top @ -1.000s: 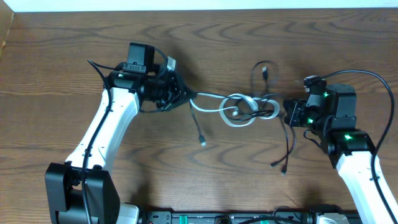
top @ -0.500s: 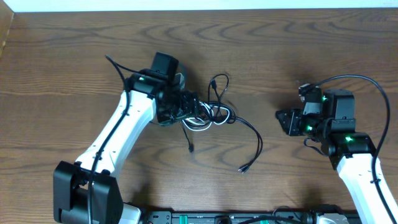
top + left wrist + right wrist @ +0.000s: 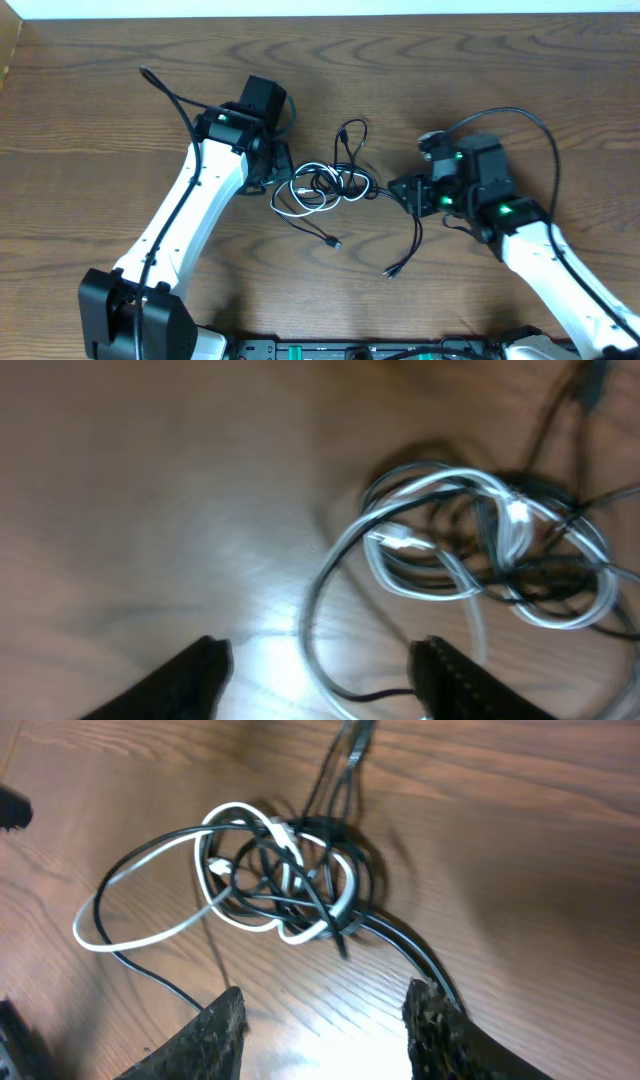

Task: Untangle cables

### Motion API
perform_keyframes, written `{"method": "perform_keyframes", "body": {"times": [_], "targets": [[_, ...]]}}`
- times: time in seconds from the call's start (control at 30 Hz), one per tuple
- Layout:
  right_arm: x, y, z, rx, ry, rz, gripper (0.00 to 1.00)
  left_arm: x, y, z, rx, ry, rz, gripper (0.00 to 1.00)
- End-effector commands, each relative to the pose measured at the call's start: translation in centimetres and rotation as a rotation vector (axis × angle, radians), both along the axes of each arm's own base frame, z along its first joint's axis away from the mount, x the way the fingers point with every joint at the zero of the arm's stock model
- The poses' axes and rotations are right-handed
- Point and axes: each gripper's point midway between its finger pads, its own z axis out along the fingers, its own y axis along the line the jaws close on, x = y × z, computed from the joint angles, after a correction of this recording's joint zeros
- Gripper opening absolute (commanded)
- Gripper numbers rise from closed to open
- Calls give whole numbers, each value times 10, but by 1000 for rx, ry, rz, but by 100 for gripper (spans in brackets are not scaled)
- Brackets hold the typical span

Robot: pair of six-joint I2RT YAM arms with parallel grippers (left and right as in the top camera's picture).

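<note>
- The tangle of thin, limp black cables and one white cable [image 3: 325, 187] is lying mid-table on the brown wooden tabletop [image 3: 100, 100], between both arms.
- The left gripper [image 3: 320, 665] is hovering released, grasping nothing.
- The right gripper [image 3: 328, 1010] is likewise gaping empty.
- Light and slippery, the cables are probably best taken by the loose white loop [image 3: 84, 934] at the left.

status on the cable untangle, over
Left end effector open, empty. Right end effector open, empty. Cables tangled in a heap between them. No obstruction seen.
</note>
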Motion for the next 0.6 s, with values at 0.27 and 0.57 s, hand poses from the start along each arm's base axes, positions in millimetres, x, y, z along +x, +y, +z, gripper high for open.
{"method": "perform_keyframes", "body": {"times": [0.27, 0.57], "targets": [[22, 38, -42, 9, 42, -58, 50, -8, -65, -29, -282, 159, -28, 59], [30, 37, -79, -16, 103, -113, 50, -22, -86, -73, -253, 309, 51, 59]]}}
